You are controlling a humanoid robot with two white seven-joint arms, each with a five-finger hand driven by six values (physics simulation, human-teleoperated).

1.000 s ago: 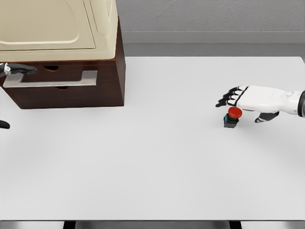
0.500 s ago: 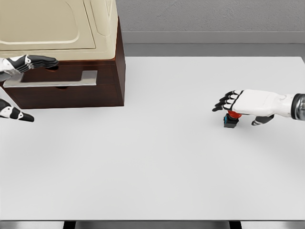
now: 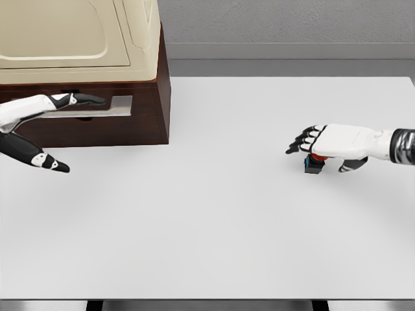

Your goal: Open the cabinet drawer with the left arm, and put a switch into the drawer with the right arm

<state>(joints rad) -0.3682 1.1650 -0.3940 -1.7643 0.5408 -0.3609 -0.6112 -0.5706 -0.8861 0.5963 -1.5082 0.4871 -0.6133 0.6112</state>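
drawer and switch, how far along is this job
Nothing looks finished. The drawer looks at most slightly open, with the left hand spread at its front, fingers over the grey handle, no clear grip. The right hand hovers over the red-topped switch, which sits on the white table, fingers extended, not closed on it. Left: pull the drawer out, grasp the switch, carry it over and drop it in.

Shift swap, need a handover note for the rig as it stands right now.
Left hand: open, fingers at the drawer front of the cabinet, holding nothing.
Right hand: over the switch, fingers extended, no grip visible.
Switch: on the table, right side, far from the cabinet.
Done: both hands positioned.
Left: drawer looks barely open or shut, pull it out; grasp switch, carry it over, drop it in.
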